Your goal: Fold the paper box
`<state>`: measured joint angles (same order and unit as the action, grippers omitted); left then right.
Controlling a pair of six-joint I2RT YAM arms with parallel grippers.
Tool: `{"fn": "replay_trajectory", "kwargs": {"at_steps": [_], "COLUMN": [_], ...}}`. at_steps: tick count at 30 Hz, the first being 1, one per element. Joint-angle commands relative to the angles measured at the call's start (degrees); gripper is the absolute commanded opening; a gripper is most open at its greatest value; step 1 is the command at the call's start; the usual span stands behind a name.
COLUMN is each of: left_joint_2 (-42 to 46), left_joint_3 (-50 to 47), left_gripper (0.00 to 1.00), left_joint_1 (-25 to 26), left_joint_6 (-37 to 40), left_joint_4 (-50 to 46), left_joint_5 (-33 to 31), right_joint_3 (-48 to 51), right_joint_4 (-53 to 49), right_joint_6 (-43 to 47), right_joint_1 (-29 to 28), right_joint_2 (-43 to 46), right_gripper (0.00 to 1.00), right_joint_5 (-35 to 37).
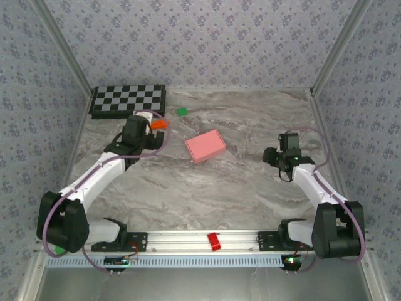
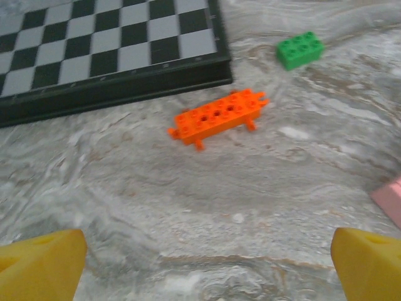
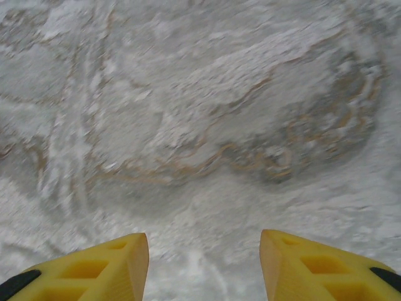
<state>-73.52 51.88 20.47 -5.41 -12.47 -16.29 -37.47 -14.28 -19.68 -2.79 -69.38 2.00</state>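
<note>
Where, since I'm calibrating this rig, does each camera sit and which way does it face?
Top external: above and behind, looking down at the table, paper box, left arm and right arm.
Left wrist: low, facing the chessboard, orange piece, green brick; left gripper open.
Right wrist: close over bare marble; right gripper open.
Shared by top and left wrist: those three, plus the box.

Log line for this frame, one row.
paper box: looks folded shut, mid-table, not held | left gripper: open, empty | right gripper: open, empty
</note>
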Motion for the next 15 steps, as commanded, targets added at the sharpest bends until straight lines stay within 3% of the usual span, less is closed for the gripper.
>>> {"fn": "replay_trajectory", "kwargs": {"at_steps": [1, 6, 9, 15], "left_joint_2": [2.42, 3.64, 3.07, -0.4], "left_joint_3": [-1.64, -4.8, -6.89, -11.2], "left_gripper": [1.0, 1.0, 0.99, 1.0], "left_joint_1": [-3.26, -8.79, -11.62, -15.6], "left_joint_6": [-4.06, -4.92, -4.4, -2.25], "left_joint_4": [-1.1, 1.57, 3.96, 12.16], "left_joint_5": [-2.49, -5.0, -5.97, -3.28], "right_joint_3": [1.93, 2.63, 3.39, 7.68], "right_joint_4": [3.85, 7.32, 10.87, 23.03], "right_joint_6": [-1.05, -0.98, 2.11, 8.68], "right_joint_1": [2.14, 6.39, 6.93, 7.19], "right_joint_2": [1.18, 1.11, 0.99, 0.48], "right_gripper": [0.51, 0.52, 0.53, 0.54], "right_joint_5": [5.37, 3.75, 7.2, 8.06]}}
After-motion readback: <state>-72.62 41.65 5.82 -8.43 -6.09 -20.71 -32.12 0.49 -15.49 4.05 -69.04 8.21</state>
